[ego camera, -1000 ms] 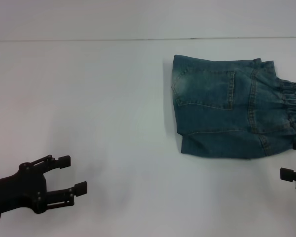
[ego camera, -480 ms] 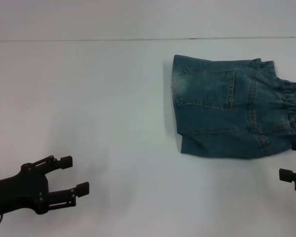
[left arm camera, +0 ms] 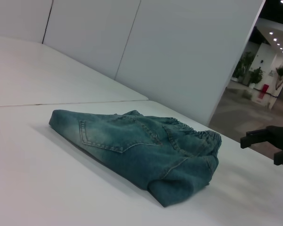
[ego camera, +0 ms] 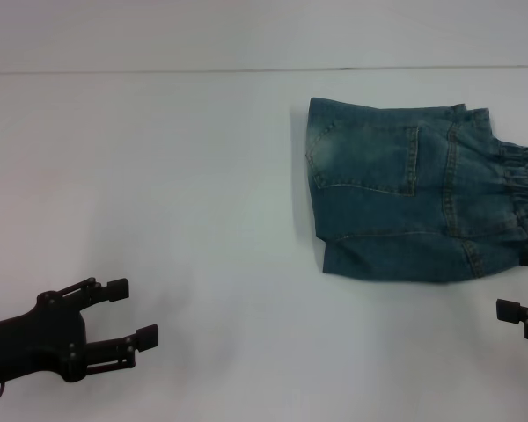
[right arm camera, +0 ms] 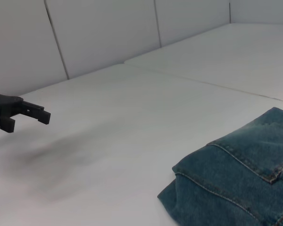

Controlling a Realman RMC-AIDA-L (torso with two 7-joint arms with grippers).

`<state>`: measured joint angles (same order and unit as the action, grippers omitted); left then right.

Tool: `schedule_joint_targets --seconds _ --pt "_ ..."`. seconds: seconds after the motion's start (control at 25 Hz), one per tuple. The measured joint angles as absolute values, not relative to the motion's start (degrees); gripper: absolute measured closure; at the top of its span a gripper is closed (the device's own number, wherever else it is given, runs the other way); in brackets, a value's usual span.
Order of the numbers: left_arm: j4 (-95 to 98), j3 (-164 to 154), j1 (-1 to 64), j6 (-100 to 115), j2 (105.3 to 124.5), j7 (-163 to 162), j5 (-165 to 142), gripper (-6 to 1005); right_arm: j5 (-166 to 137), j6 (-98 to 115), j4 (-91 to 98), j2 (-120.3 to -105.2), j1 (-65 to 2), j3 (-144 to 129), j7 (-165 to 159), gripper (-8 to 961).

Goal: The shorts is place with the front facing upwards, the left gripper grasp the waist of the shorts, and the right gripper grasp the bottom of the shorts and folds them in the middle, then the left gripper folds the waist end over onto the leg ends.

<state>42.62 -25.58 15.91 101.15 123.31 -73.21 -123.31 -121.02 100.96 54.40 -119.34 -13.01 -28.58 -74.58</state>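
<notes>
Two grippers are seen over a white table (ego camera: 202,176), neither touching the garment. A pair of blue denim shorts (ego camera: 414,193) is laid folded on the right half of the table, toward the far side. It is doubled over itself, with a patch pocket (ego camera: 370,158) turned upward and the gathered elastic waistband (ego camera: 524,189) bunched at the right end, while the folded edge is turned to the left. In the left wrist view the shorts (left arm camera: 141,150) are shown as a thick, layered bundle lying flat on the tabletop, and in the right wrist view only one corner of the denim (right arm camera: 236,188) is caught.

The left gripper (ego camera: 128,312) is held low at the near left of the table, well apart from the shorts, its two black fingers spread with nothing between them; it is also picked up far off in the right wrist view (right arm camera: 26,115). The right gripper (ego camera: 524,286) is cut off by the right edge of the head view, near the waistband end and on its near side. Only the tips are visible there, and they appear to be apart; in the left wrist view (left arm camera: 269,143) its two dark fingers are likewise seen separated, with nothing held
</notes>
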Motion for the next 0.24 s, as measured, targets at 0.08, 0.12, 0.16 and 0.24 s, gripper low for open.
schedule_joint_targets --seconds 0.08,0.12,0.16,0.24 --pt "42.6 -25.6 15.9 101.1 123.31 -73.2 -123.3 82 -121.0 101.0 54.4 -119.35 -13.0 -28.6 -74.5 6" --pt "42.6 -25.6 15.9 101.1 123.31 -73.2 -123.3 82 -121.0 101.0 54.4 -119.35 -13.0 -28.6 -74.5 6" --pt "42.6 -25.6 15.9 101.0 123.31 -73.2 -123.3 82 -121.0 101.0 54.4 -119.35 -13.0 -28.6 -74.5 6" --pt "42.6 -25.6 15.9 101.0 123.31 -73.2 -123.3 82 -121.0 101.0 54.4 -119.36 -13.1 -28.5 -74.5 6"
